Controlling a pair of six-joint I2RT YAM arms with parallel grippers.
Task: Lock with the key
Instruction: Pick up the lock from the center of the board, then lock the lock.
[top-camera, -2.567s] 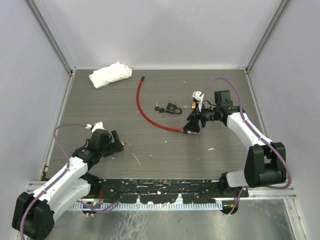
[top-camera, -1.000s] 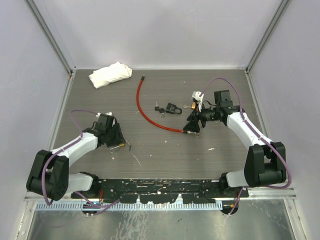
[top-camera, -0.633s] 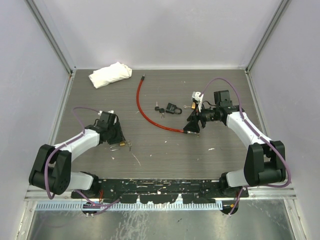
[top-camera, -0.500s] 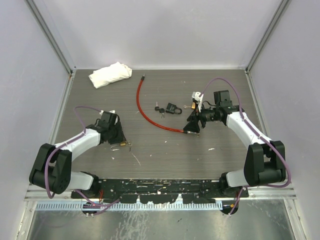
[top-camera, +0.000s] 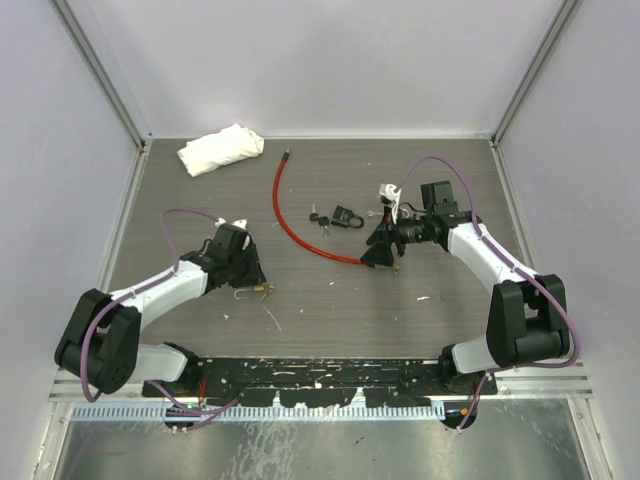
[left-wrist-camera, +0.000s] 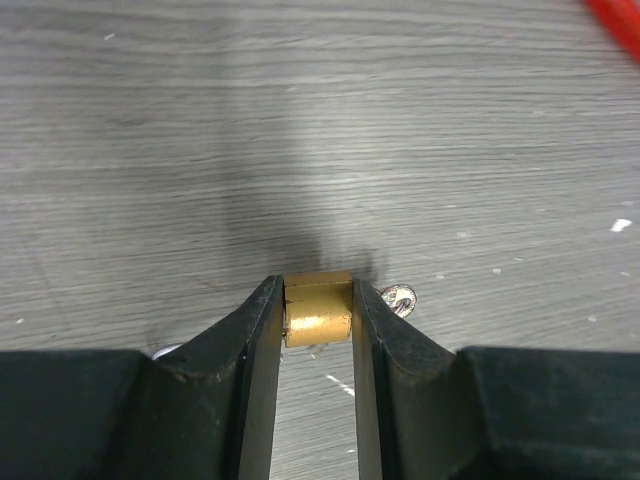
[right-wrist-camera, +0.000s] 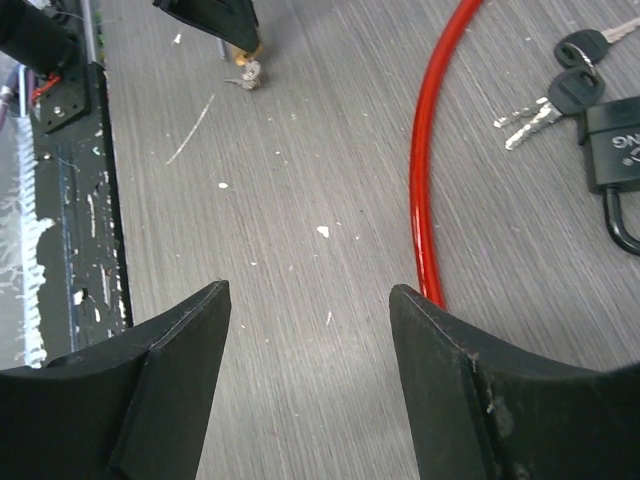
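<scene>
The left pincer (top-camera: 254, 283) is clamped on a small brass block (left-wrist-camera: 318, 311), one finger flat against each side, low in the left-centre of the overhead view and just off the counter (top-camera: 330, 300). It looks like the body of a small padlock, though I cannot tell for sure. A silver piece (left-wrist-camera: 400, 298), perhaps a key head, peeks out just beside it.

The right pincer (right-wrist-camera: 308, 290) stands open with nothing between its fingers, right of centre, over the near end of the red cable (top-camera: 290, 222). A black padlock (top-camera: 348, 215) lies in the middle of the frame with black-headed keys (top-camera: 318, 219) just to its left.

Both locks should be stiff, dense and smooth-sided, so flat faces are the safest hold. A key is thin and light, best pinched by its head, and likely to twist.

The counter is grey wood-grain, scuffed and flecked with white. Pale walls close in three sides, and a white cloth (top-camera: 220, 148) lies upper left.
</scene>
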